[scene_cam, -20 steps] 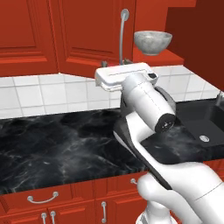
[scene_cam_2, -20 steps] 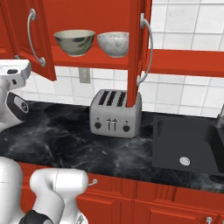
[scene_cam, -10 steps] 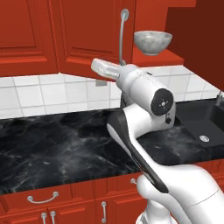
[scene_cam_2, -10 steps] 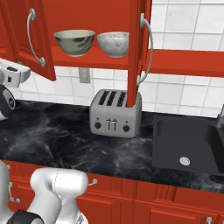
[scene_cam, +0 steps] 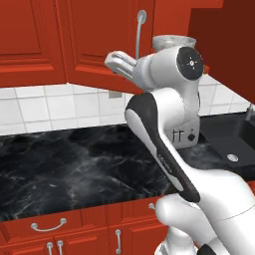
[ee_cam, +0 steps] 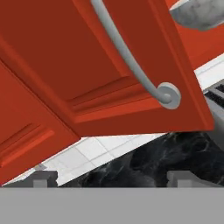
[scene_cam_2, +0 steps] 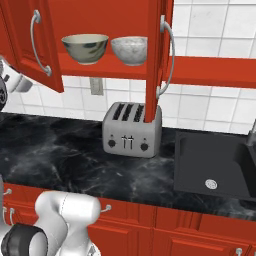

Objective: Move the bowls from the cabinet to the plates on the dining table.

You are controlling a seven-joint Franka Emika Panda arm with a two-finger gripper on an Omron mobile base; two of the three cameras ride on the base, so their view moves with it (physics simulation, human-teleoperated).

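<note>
The red wall cabinet (scene_cam_2: 105, 67) stands open, with two bowls side by side on its shelf. The cream-beige bowl (scene_cam_2: 85, 47) is on the left and the mottled white-grey bowl (scene_cam_2: 130, 50) on the right. My gripper (scene_cam: 113, 59) is raised in front of the left door (scene_cam: 99, 40), left of the bowls and apart from them. In the hand view the gripper (ee_cam: 113, 178) is open, with nothing between its fingertips (ee_cam: 43, 178). It faces the door's underside and curved silver handle (ee_cam: 131, 57), and the mottled bowl (ee_cam: 201, 13) peeks in at top right. The plates and dining table are out of view.
A silver toaster (scene_cam_2: 131, 130) stands on the black marble counter (scene_cam_2: 60, 160) under the cabinet. A dark sink (scene_cam_2: 215, 165) lies to its right. The right door (scene_cam_2: 157, 50) juts out edge-on with its handle, and white tiles back the counter.
The arm has lifted and the hand has swung up and to the left, close under the left cabinet door. The base, bowls and doors have not moved.
</note>
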